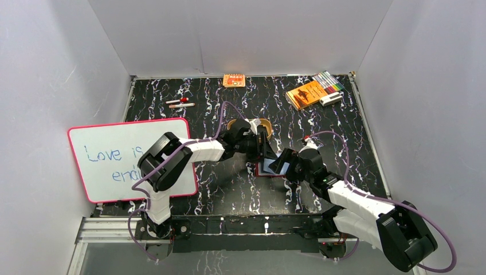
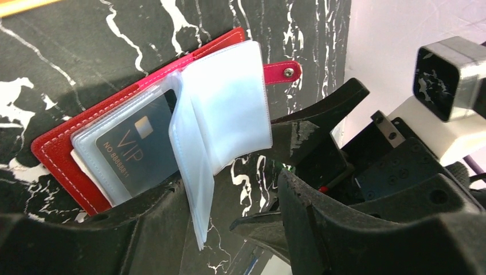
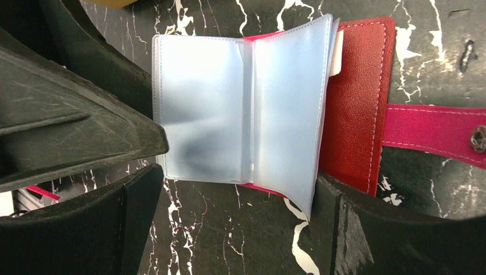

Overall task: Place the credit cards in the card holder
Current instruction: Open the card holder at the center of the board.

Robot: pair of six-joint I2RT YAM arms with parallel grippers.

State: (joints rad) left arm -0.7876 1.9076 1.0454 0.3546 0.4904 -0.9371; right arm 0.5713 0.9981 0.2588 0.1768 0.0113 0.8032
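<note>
One credit card (image 2: 134, 153) is sitting pocketed in the card holder (image 2: 57, 146); left gripper (image 2: 235, 200) and right gripper (image 3: 238, 177) are gaping, likely handling the holder's clear sleeves next.

The card holder (image 1: 269, 168) is laid open at the middle of the table (image 1: 229, 192), and a card (image 2: 134, 152) is lodged in one of its pockets. A tray (image 1: 265, 124) is set just behind it. A whiteboard (image 1: 114, 160) is placed at the near left. Two pens (image 1: 180, 103) are found at the far left, a packet (image 1: 234, 80) at the far edge, and a booklet (image 1: 306, 93) beside markers (image 1: 329, 82) at the far right.
</note>
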